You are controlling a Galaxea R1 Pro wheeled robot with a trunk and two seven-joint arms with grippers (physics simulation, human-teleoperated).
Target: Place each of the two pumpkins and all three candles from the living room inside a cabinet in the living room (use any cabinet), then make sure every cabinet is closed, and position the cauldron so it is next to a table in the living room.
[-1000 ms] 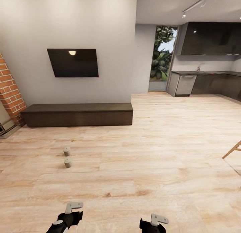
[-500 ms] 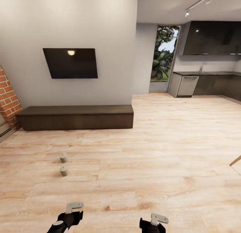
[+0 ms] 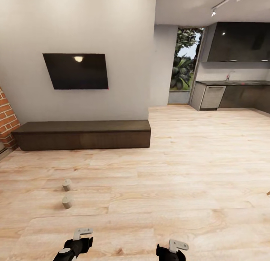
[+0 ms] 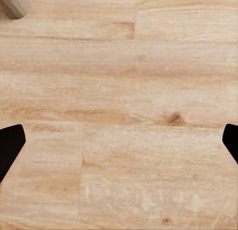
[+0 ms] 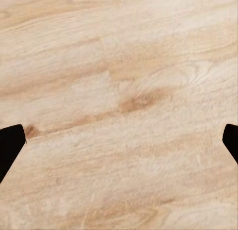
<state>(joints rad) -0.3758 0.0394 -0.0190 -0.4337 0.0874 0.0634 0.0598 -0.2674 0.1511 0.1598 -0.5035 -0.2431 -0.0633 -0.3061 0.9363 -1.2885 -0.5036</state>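
Observation:
Two short grey-beige candles [image 3: 67,184] [image 3: 67,201] stand on the wood floor ahead and to the left, one behind the other. Beyond them the long dark-brown cabinet [image 3: 82,135] runs along the wall, all its fronts shut. My left gripper [image 3: 79,239] hangs low at the near edge, open and empty; one candle [image 4: 14,3] shows at the corner of the left wrist view, well off from the left gripper [image 4: 119,145]. My right gripper [image 3: 173,250] is also open, with bare floor between its fingers in the right wrist view [image 5: 119,145]. The pumpkins, cauldron and table are out of view.
A black TV [image 3: 76,71] hangs above the cabinet. A brick pillar [image 3: 5,118] stands at the cabinet's left end. Dark kitchen units [image 3: 232,95] and a glass door [image 3: 183,60] lie far right. Wide wood floor [image 3: 180,171] stretches ahead.
The whole view has shifted: the camera has moved nearer, so cabinet and candles sit lower and further left. Both grippers hold the same pose.

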